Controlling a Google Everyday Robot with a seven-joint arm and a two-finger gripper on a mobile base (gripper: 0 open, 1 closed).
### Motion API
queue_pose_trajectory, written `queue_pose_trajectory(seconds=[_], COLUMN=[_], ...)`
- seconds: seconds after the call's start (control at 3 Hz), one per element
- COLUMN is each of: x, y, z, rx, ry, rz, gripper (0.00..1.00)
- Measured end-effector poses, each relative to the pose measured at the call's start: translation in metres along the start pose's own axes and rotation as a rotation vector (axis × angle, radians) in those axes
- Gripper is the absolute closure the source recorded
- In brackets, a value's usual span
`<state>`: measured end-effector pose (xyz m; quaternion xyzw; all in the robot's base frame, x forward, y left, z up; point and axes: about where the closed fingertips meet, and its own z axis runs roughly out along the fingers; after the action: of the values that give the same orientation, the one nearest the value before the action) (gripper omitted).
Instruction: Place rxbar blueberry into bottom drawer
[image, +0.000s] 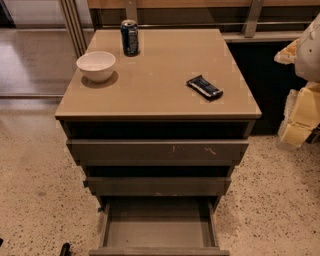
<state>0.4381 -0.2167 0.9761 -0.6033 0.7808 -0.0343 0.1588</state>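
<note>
The rxbar blueberry (204, 87) is a small flat dark bar with pale lettering. It lies on the right part of the cabinet top. The bottom drawer (159, 250) is pulled out at the foot of the cabinet and shows a plain grey floor with nothing on it. My gripper (303, 120) is at the right edge of the view, with the white and cream arm parts, beside the cabinet. It is to the right of the bar and apart from it.
A white bowl (96, 65) stands at the left of the cabinet top (155, 75), and a blue soda can (130, 37) stands at the back. The two upper drawers (157, 150) are closed above the bottom drawer. Speckled floor surrounds the cabinet.
</note>
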Motion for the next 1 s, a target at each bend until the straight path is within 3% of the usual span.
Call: queue_pose_trajectory(seconds=[0.67, 1.0], x=[-0.001, -0.010], y=[-0.004, -0.038], z=[0.001, 0.019], rx=[0.013, 0.068], ry=[-0.013, -0.121], rz=[0.010, 0.121], gripper=[0.10, 0.41])
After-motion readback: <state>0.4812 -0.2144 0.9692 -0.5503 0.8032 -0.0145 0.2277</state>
